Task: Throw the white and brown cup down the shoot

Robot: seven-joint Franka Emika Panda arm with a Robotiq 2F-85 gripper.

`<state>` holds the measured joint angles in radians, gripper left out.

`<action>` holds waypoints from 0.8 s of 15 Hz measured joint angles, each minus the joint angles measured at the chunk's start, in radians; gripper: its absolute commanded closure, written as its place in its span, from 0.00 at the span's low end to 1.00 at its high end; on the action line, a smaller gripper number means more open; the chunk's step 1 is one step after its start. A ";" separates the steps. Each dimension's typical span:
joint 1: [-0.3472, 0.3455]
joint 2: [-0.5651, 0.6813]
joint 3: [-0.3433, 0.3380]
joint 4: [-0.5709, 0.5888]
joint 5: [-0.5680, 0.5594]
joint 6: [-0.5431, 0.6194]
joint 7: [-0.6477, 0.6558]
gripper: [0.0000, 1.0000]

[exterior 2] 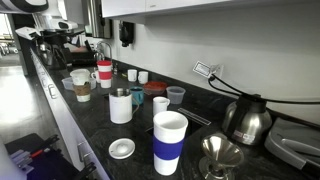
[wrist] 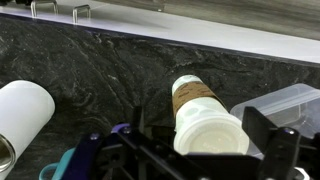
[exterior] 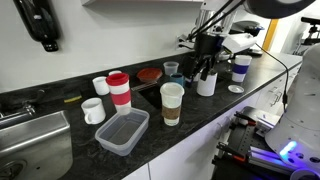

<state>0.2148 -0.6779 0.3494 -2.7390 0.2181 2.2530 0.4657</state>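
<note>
The gripper [wrist: 203,148] is open wide and holds nothing. It hangs in the air above the white and brown cup [exterior: 172,103] and does not touch it. The cup stands up on the dark counter [exterior: 215,112], beside a clear plastic box [exterior: 122,131]. A white jug [exterior: 206,84] is near.

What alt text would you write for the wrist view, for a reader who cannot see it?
A white cup with a brown sleeve stands on a dark marbled counter, framed between the open gripper's dark fingers at the bottom edge. A plain white cup sits to its left and a clear plastic container to its right.
</note>
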 measured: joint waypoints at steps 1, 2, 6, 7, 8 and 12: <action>-0.001 0.001 -0.005 0.005 0.000 0.000 0.000 0.00; -0.002 0.002 -0.010 0.006 0.000 0.000 -0.001 0.00; -0.001 0.002 -0.010 0.005 0.000 0.000 -0.001 0.00; -0.001 0.002 -0.010 0.005 -0.002 0.000 0.000 0.00; -0.001 0.000 -0.006 0.005 -0.003 0.003 0.001 0.00; 0.012 -0.015 0.089 -0.010 -0.029 0.058 0.080 0.00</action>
<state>0.2267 -0.6927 0.4385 -2.7485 0.1894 2.3113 0.5458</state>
